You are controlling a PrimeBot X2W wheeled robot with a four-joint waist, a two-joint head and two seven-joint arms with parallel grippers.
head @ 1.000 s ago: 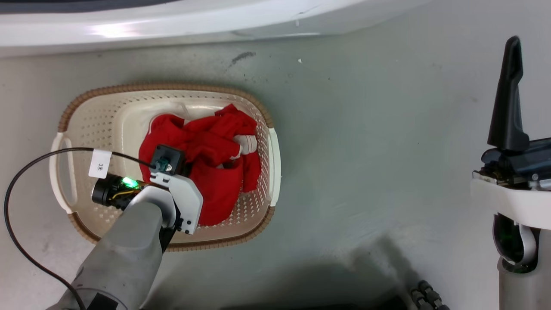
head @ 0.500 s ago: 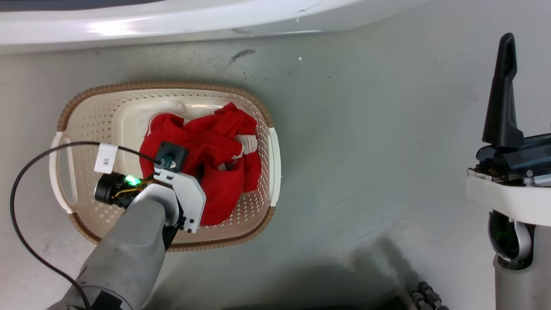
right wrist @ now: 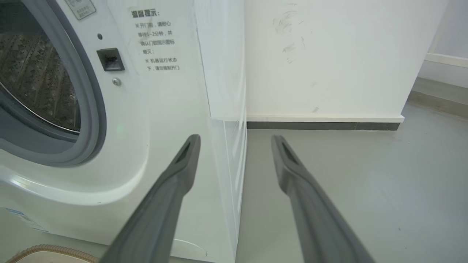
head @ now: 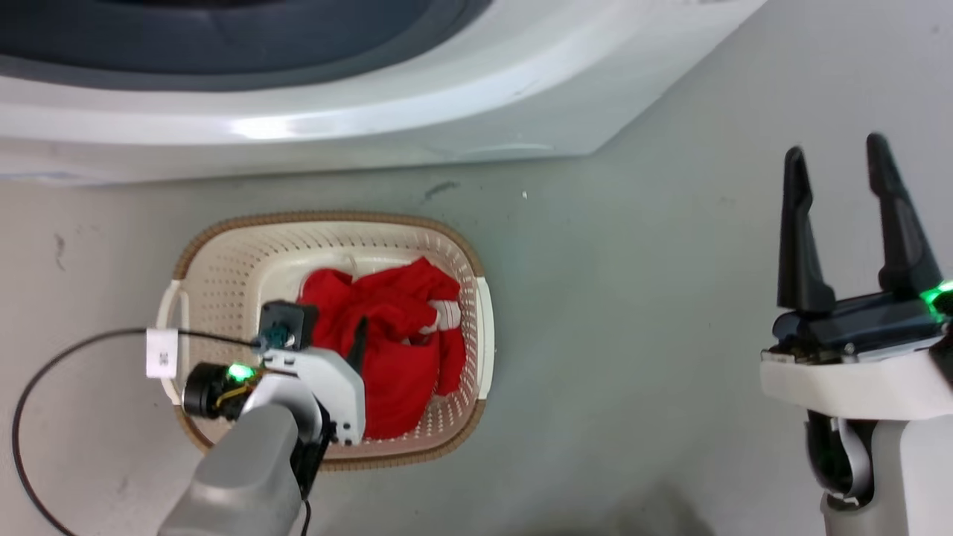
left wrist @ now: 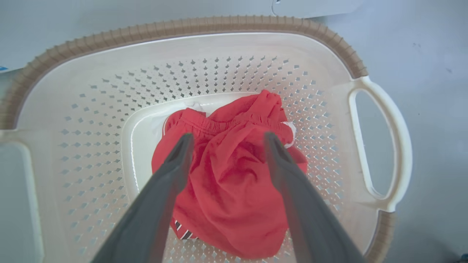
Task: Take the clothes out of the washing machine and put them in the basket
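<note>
The cream basket (head: 223, 298) with a brown rim sits on the floor in front of the white washing machine (head: 447, 112). Red clothes (head: 394, 350) lie crumpled in its right half. My left gripper (head: 360, 331) hangs over the basket, pointing down. In the left wrist view it (left wrist: 228, 137) is open, its fingers apart above the red clothes (left wrist: 230, 197), holding nothing, with the basket (left wrist: 182, 27) below. My right gripper (head: 836, 147) stands open and empty at the right, over bare floor. The right wrist view has the open gripper (right wrist: 236, 138) facing the washing machine (right wrist: 153, 128) corner, its steel drum (right wrist: 33, 73) at left.
Grey floor (head: 633, 335) spreads to the right of the basket. A black cable (head: 45, 372) with a white tag loops from my left wrist across the basket's left handle. A white wall (right wrist: 329, 65) with a dark skirting stands beside the machine.
The head camera has tilted up, so more of the washing machine shows and the basket sits lower. My right gripper has turned, both fingers now showing apart. The left gripper stays over the basket.
</note>
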